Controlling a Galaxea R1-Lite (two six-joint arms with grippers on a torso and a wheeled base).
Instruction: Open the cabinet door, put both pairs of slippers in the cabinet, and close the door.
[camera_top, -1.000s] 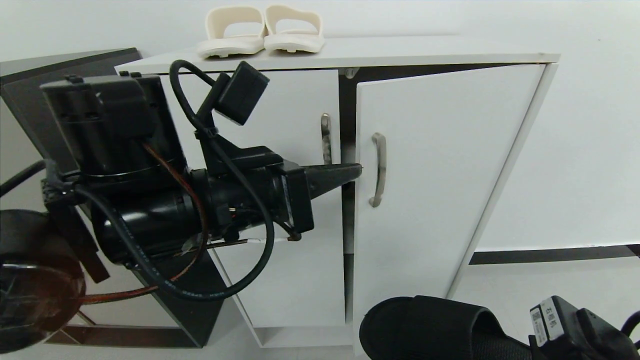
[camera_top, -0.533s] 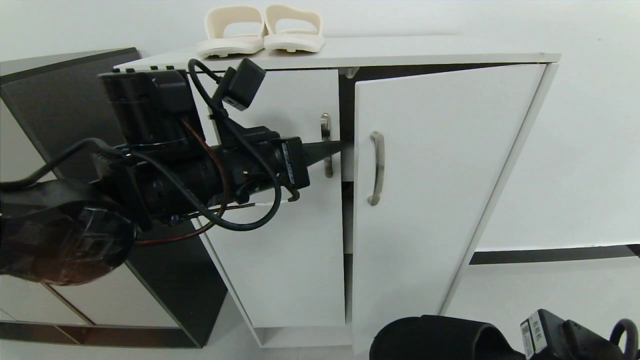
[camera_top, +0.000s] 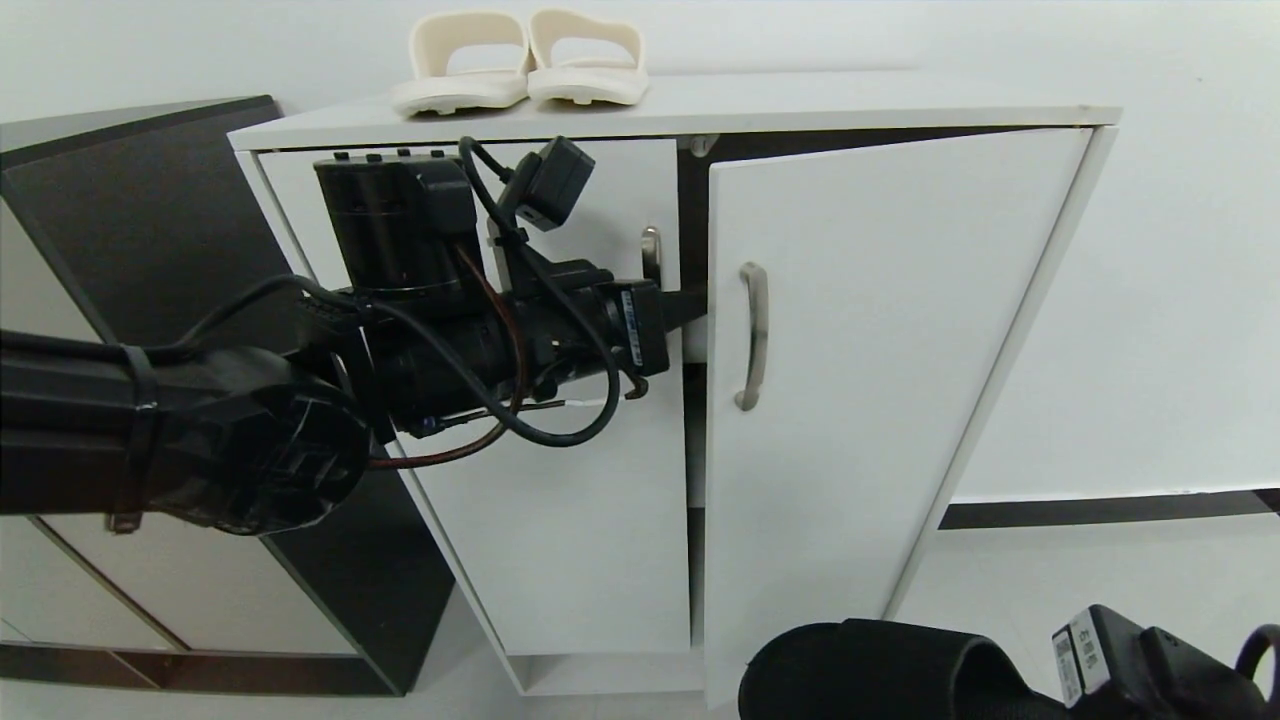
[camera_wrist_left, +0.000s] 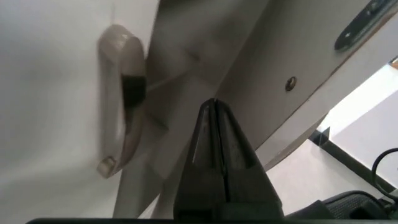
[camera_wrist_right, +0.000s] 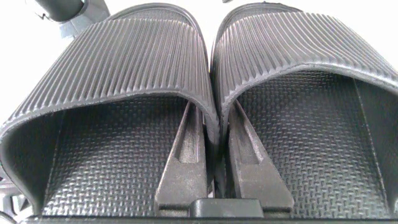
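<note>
A white cabinet (camera_top: 800, 100) has its right door (camera_top: 880, 350) slightly ajar and its left door (camera_top: 580, 520) closed. My left gripper (camera_top: 698, 300) is shut and empty, its tip in the dark gap between the doors, just past the left door's handle (camera_top: 650, 245) and left of the right door's handle (camera_top: 755, 335). The left wrist view shows the shut gripper (camera_wrist_left: 214, 109) beside that left handle (camera_wrist_left: 121, 106). Cream slippers (camera_top: 520, 60) sit on the cabinet top. Black slippers (camera_top: 880, 670) hang low at the right, my right gripper (camera_wrist_right: 212, 115) shut on their two inner walls.
A dark cabinet (camera_top: 130, 200) stands against the white cabinet's left side. A white wall with a black baseboard stripe (camera_top: 1100, 510) runs behind on the right, with open floor in front of it.
My left arm has pushed forward toward the cabinet, its tip moving from the right door's edge into the gap. The black slippers have shifted slightly at the bottom.
</note>
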